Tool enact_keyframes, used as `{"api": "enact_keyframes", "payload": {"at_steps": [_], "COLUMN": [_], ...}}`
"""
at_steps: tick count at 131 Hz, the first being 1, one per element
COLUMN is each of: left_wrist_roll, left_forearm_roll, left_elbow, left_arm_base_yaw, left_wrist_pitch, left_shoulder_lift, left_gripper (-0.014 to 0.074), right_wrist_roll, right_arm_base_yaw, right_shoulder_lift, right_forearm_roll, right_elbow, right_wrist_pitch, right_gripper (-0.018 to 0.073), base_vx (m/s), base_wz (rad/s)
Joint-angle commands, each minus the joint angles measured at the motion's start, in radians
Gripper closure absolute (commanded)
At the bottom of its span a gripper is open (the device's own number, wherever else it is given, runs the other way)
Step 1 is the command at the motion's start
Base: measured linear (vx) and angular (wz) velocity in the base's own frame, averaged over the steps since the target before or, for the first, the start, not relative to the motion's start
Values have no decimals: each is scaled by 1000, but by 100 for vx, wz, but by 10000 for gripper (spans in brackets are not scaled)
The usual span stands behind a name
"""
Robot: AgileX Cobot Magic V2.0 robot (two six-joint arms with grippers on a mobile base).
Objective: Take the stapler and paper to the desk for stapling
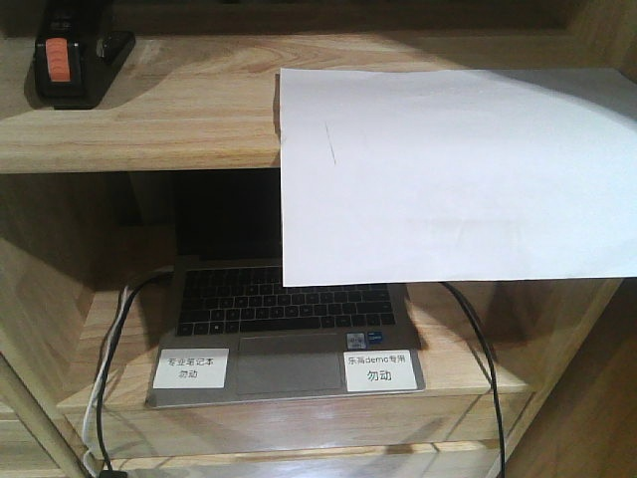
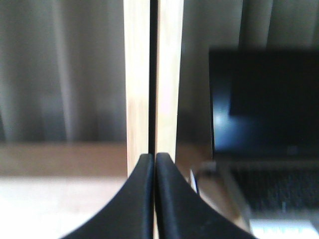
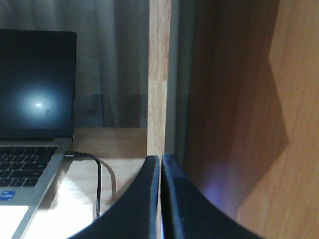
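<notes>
In the front view the black stapler point(image 1: 75, 55) with an orange patch stands at the far left of the upper shelf board. The white paper point(image 1: 448, 174) lies on that board at the right, its front part hanging over the edge and covering the laptop screen. A faint short dark line marks it. The desk is out of view. My left gripper point(image 2: 153, 158) is shut and empty, facing a light wooden upright. My right gripper point(image 3: 161, 159) is shut and empty, facing another wooden upright. Neither gripper shows in the front view.
An open laptop point(image 1: 284, 334) sits on the lower shelf board, also in the left wrist view point(image 2: 264, 149) and right wrist view point(image 3: 30, 129). Black and white cables point(image 1: 109, 349) run at its left, a black cable point(image 1: 483, 358) at its right. A brown side panel point(image 3: 239, 114) stands right.
</notes>
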Motion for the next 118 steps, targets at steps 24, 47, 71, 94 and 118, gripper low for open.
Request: {"api": "enact_keyframes", "payload": {"at_steps": [24, 47, 71, 94, 118], "left_wrist_roll": [-11, -14, -39, -23, -24], "left_forearm_roll": [-8, -8, -8, -8, -8], "left_elbow": [5, -66, -317, -648, -921], "left_arm_base_yaw": [-2, -2, -2, -2, -2], "left_wrist_pitch": [-379, -484, -367, -129, -73], "left_shoulder_lift": [-15, -15, -12, 76, 247], "left_gripper": [603, 603, 603, 603, 603], "right_wrist_roll": [-11, -11, -11, -20, -11], "right_arm_base_yaw": [-5, -5, -5, -5, -5], "right_shoulder_lift": [-10, -10, -7, 87, 248], "right_forearm_roll": [-4, -3, -3, -3, -2], "right_elbow": [-1, -99, -329, -614, -910], "right_wrist_pitch": [-392, -483, -468, -437, -248], "right_gripper": [565, 565, 565, 565, 565], "base_vx": [0, 0, 0, 0, 0], "base_wz": [0, 0, 0, 0, 0]}}
